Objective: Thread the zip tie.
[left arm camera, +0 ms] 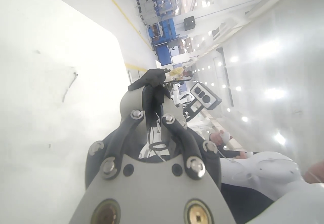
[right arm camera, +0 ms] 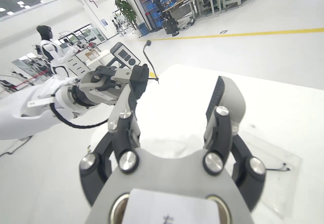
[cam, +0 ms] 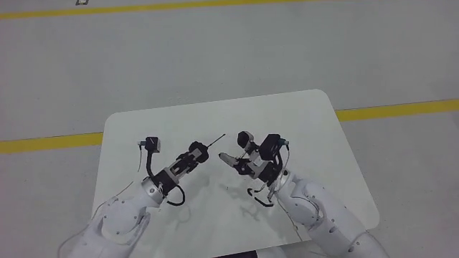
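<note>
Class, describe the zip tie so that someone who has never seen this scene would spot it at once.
On the white table, look above the near half where two arms face each other. The left gripper is shut on the zip tie, a thin black strap jutting past its fingertips. The right gripper opposite is open and holds nothing.

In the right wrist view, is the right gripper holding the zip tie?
No, the right gripper stands open and empty; the left gripper holds the zip tie.
</note>
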Controlling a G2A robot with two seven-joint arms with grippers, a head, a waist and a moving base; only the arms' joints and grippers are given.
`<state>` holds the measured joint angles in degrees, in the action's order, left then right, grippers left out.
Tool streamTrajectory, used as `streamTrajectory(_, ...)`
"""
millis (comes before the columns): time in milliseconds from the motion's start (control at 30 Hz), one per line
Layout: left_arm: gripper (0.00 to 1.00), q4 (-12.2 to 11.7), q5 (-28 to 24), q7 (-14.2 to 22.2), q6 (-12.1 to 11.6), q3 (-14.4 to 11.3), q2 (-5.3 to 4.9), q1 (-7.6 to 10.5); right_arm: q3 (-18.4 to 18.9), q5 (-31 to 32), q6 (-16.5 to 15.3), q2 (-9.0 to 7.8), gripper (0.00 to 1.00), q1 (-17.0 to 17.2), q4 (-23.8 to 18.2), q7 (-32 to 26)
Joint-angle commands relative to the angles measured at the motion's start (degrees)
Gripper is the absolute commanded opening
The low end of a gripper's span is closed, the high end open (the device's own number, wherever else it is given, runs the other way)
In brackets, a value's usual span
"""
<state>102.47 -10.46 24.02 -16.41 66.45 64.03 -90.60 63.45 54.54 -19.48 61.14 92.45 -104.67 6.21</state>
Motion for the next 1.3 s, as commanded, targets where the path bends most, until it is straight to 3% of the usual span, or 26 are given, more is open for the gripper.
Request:
streamTrajectory(0,0.00,0.36,-4.84,1.46,0.63,-0.60,0.13,0.05,0.84,5.00,0.01,-0.32,1.00,0.73,0.15,2.75)
streamTrajectory(67,0.00,0.43,-6.60,2.38,1.00,-0.79,0.17,0.29,1.32,7.17,0.41,-0.37,1.00,1.64,0.70,5.15)
streamTrajectory(333,0.00,0.43,-6.60,2.38,1.00,-0.79,0.17,0.29,1.32,7.17,0.41,-0.37,1.00,1.64,0.70,5.15)
streamTrajectory(400,0.00,0.31,-7.48,1.06,1.26,-0.81,0.28,0.49,1.36,7.25,0.48,-0.35,1.00,1.55,0.58,5.39)
streamTrajectory(467,0.00,0.16,-13.19,0.04,1.56,-1.24,0.60,0.32,1.56,10.74,2.53,-0.25,1.00,1.23,1.22,8.04)
streamTrajectory(600,0.00,0.31,-27.54,1.52,2.19,-1.23,1.10,0.06,0.09,18.36,6.33,0.23,1.00,0.89,3.43,16.61)
streamTrajectory(800,0.00,-0.91,-38.75,5.25,1.43,-2.07,1.64,-0.14,-1.62,24.67,7.36,0.81,1.00,-1.44,7.26,25.06)
streamTrajectory(933,0.00,-2.32,-41.39,6.58,0.81,-3.27,2.03,0.38,-3.32,26.24,7.10,1.45,1.00,-4.04,9.02,28.23)
streamTrajectory(1100,0.00,-2.75,-39.83,5.27,0.38,-4.82,2.48,1.86,-6.60,26.32,7.65,2.92,1.00,-9.55,12.19,31.05)
streamTrajectory(1267,0.00,-2.75,-39.83,5.27,0.38,-4.82,2.48,1.86,-6.60,26.32,7.65,2.92,1.00,-9.55,12.19,31.05)
